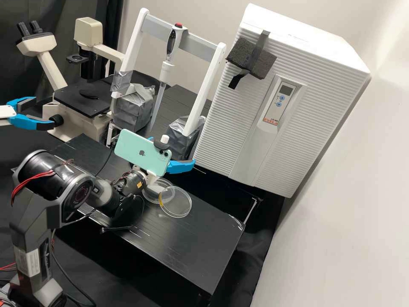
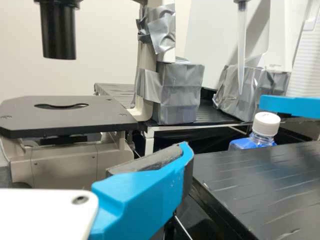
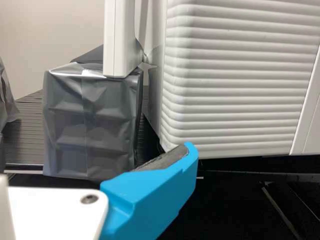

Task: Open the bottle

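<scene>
Left gripper (image 1: 44, 111) well apart from white-capped blue bottle (image 2: 264, 126)

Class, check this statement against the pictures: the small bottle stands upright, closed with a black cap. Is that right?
Not quite. The cap is white, not black, as the left wrist view shows. The rest holds: the small bottle stands upright, closed with that cap.

Grey arm (image 1: 40, 204), blue-white left end effector (image 1: 45, 111)
</scene>
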`<move>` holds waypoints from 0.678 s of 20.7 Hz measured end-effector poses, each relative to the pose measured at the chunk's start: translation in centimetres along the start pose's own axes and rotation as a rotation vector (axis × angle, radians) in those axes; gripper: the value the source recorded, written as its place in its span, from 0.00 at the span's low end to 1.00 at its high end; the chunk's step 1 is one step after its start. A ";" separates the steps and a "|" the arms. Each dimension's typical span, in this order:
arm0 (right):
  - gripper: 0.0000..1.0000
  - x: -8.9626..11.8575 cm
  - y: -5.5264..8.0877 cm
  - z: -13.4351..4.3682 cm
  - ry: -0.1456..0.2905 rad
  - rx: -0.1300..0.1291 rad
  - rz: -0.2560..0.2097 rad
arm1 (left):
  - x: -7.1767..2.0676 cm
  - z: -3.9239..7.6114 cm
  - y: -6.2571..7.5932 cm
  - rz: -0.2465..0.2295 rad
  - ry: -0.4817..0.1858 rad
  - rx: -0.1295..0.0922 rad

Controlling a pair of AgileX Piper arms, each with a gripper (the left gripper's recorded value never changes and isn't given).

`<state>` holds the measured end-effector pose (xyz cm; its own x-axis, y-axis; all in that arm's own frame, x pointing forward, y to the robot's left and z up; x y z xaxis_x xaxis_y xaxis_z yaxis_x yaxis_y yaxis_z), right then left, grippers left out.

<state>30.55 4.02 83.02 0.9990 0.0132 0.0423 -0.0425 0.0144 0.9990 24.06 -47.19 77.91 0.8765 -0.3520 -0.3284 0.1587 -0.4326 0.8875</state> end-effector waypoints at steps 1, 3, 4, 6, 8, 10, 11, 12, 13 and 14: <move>1.00 0.0 0.0 0.0 0.000 0.000 0.000 | -0.04 0.0 -0.1 -0.003 -0.001 0.000; 1.00 0.0 0.0 0.0 0.000 0.000 0.000 | -0.07 0.1 -0.2 -0.013 -0.013 0.006; 1.00 0.0 0.0 0.0 0.000 0.000 0.000 | -0.07 0.2 -0.2 -0.014 -0.015 0.006; 1.00 0.0 0.0 0.0 0.000 0.000 0.000 | -0.07 0.2 -0.2 -0.014 -0.015 0.006; 1.00 -0.1 0.0 0.0 0.000 0.000 0.000 | -0.07 0.2 -0.2 -0.014 -0.015 0.006; 1.00 -0.5 0.2 -0.6 0.019 0.001 0.004 | -0.08 0.2 -0.2 -0.016 -0.017 0.008; 1.00 -0.9 0.2 -1.1 0.036 0.002 0.004 | -0.08 0.2 -0.2 -0.017 -0.019 0.009; 1.00 -1.2 0.3 -1.8 0.066 0.002 0.011 | -0.08 0.2 -0.2 -0.018 -0.020 0.009; 1.00 -1.5 0.3 -2.4 0.090 -0.002 0.015 | -0.08 0.2 -0.2 -0.018 -0.020 0.009; 1.00 -1.9 0.2 -2.8 0.111 -0.004 0.018 | -0.08 0.2 -0.2 -0.018 -0.020 0.009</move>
<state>28.62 6.77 83.06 0.9905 0.1242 0.0583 -0.0609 0.0168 0.9980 23.87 -47.22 77.68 0.8643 -0.3606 -0.3506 0.1699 -0.4467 0.8784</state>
